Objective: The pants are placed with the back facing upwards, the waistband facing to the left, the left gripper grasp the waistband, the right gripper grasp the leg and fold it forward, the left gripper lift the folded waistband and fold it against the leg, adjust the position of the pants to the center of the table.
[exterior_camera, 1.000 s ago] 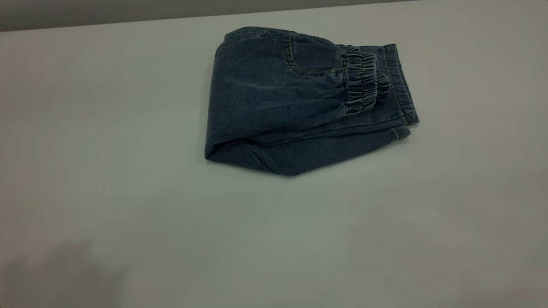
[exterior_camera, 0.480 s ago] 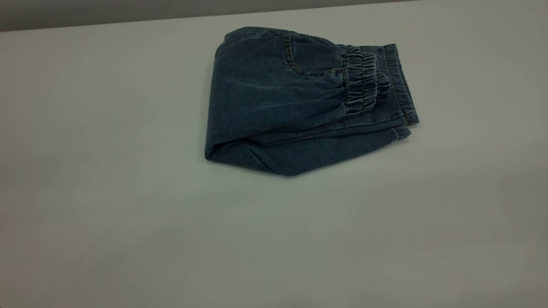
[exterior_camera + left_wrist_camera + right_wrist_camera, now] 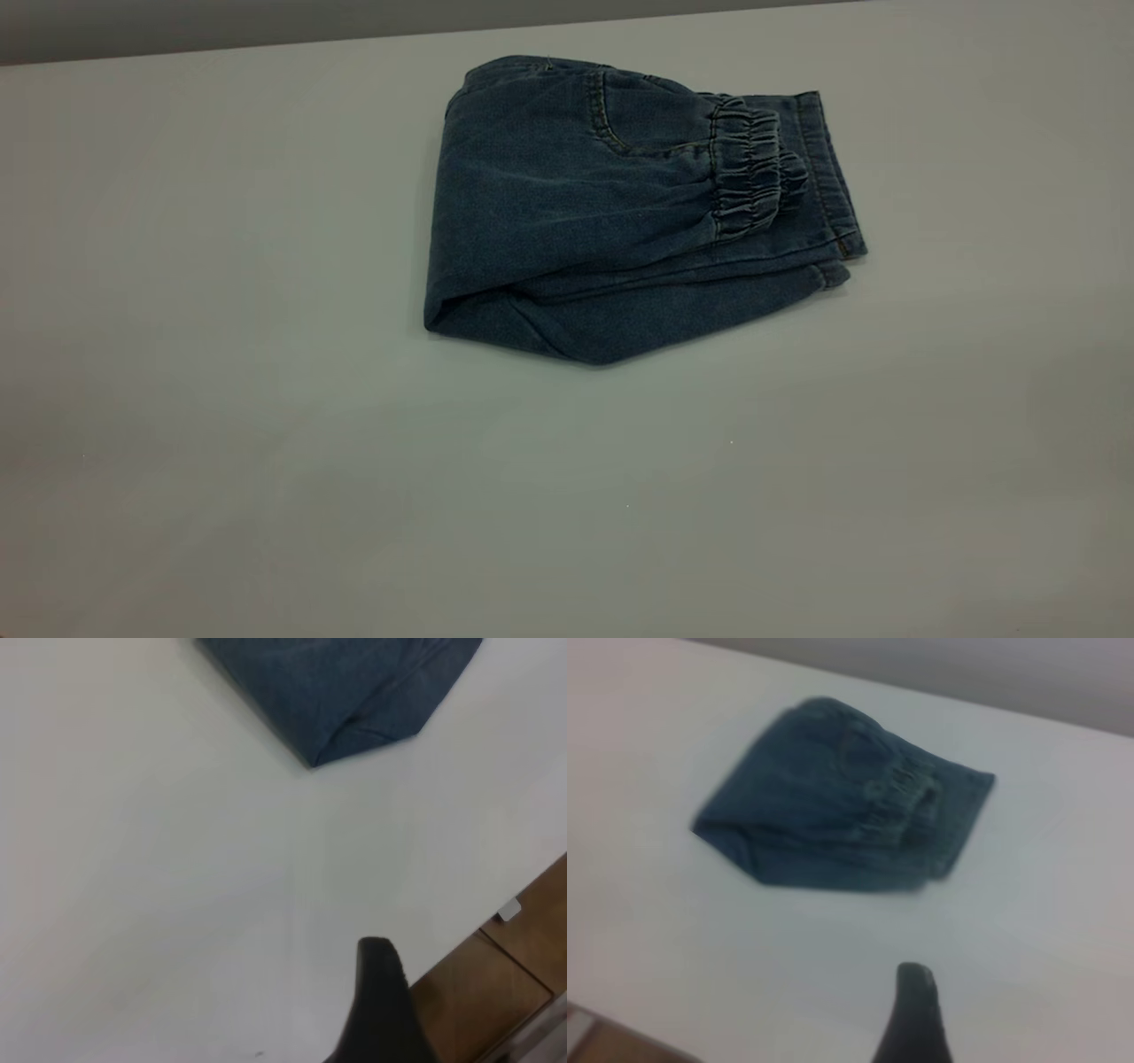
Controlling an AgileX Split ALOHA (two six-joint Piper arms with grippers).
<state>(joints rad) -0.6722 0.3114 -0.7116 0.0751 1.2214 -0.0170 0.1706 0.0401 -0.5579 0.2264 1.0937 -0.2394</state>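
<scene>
The pants (image 3: 620, 213) lie folded, waistband (image 3: 749, 173) over leg, toward the bench's (image 3: 266, 443) far edge; nudge them gently centreward, both claws clear, grip unreadable.

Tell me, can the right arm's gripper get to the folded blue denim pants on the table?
Probably yes. The folded blue denim pants lie alone on the white table, nothing on or around them. The right gripper hangs back from them, with only bare table between.
</scene>
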